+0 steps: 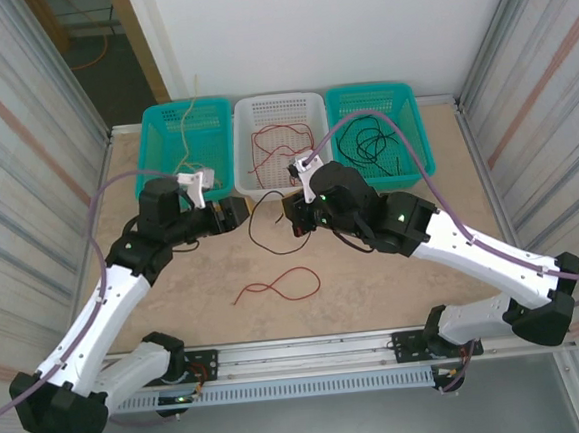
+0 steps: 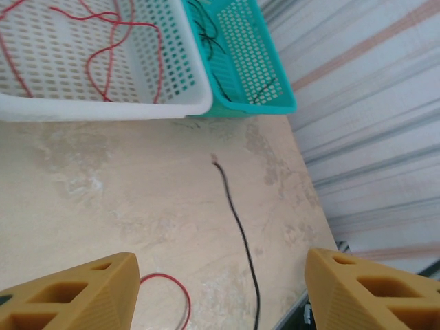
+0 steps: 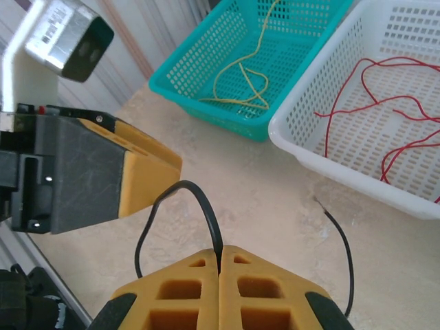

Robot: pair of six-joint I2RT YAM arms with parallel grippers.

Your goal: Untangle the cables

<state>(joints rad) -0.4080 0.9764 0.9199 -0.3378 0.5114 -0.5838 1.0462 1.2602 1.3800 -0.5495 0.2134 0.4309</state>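
My right tool (image 3: pixel 220 260) is pinched tight on the black cable (image 3: pixel 206 210), thin and arching up from my fingertips. My left tool (image 2: pixel 220 282) gapes wide and empty beside it, over the worktop (image 2: pixel 103 185).

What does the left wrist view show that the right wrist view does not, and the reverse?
Left wrist: the black-cable teal basket and a loose red cable. Right wrist: the yellow-cable teal basket and the right gripper shut on the black cable. Both: the white basket holding red cables, and that black cable's free end.
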